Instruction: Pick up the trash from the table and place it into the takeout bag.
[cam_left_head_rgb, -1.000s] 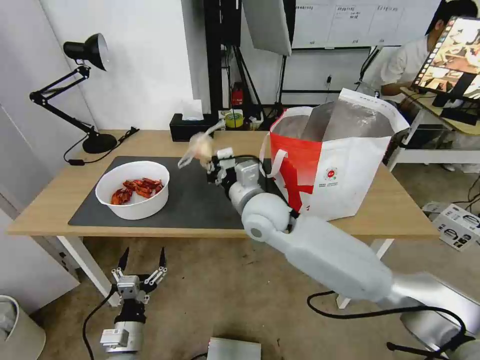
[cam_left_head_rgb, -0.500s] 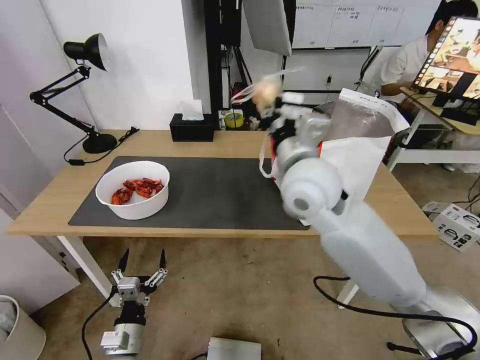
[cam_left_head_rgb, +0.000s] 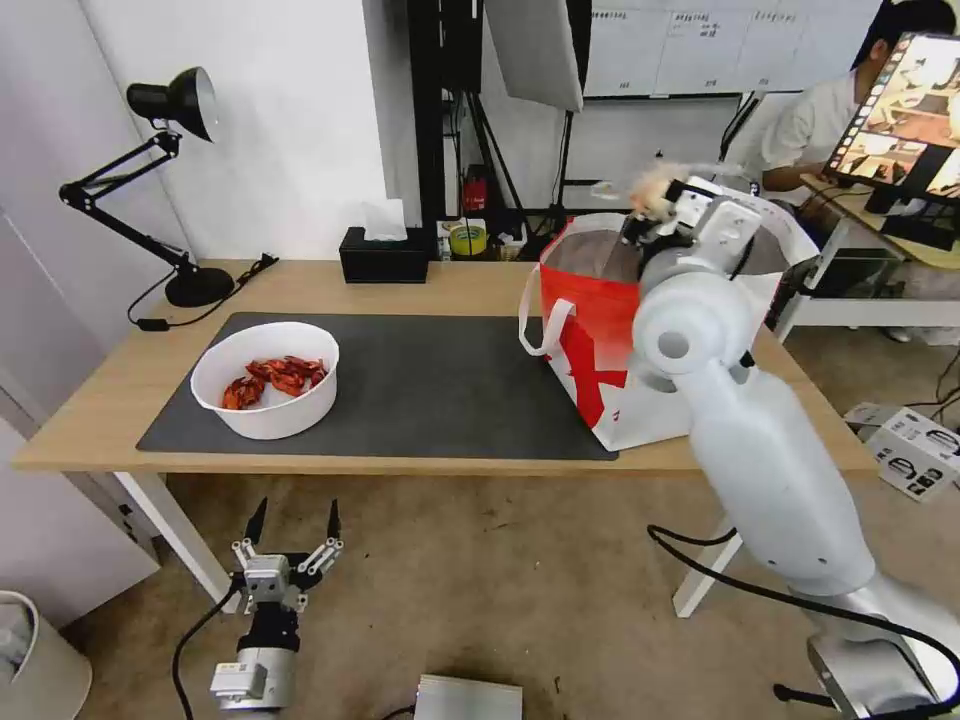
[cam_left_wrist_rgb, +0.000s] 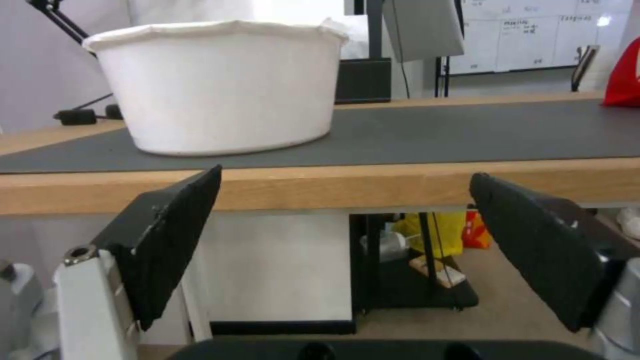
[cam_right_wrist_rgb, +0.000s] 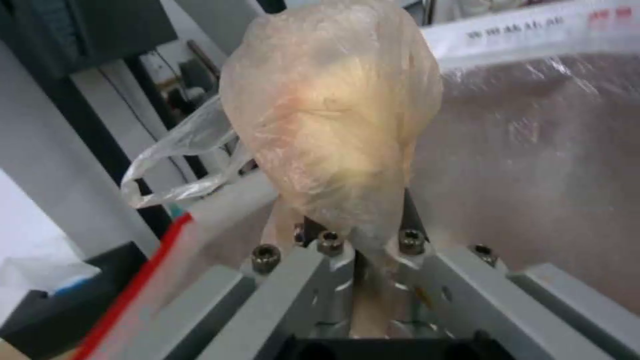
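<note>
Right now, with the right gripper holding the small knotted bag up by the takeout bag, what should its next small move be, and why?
Probably lower a little, then open. The right gripper is shut on the small knotted bag above the takeout bag, whose foil-lined mouth lies right beneath it, so a short descent should drop it inside. The left gripper is open in front of the table.

Head view: right arm covers most of the takeout bag (cam_left_head_rgb: 585, 330) front panel, so the round logo is hidden; small knotted bag (cam_left_head_rgb: 652, 186) at the right gripper (cam_left_head_rgb: 655, 212) is motion-blurred, outline unclear. Right wrist view: the knotted bag's top is cut by the frame edge and the gripper's fingertips sit buried behind its plastic. Left wrist view: bowl (cam_left_wrist_rgb: 220, 85) contents hidden behind its wall; takeout bag cut to a red sliver at the frame edge.
</note>
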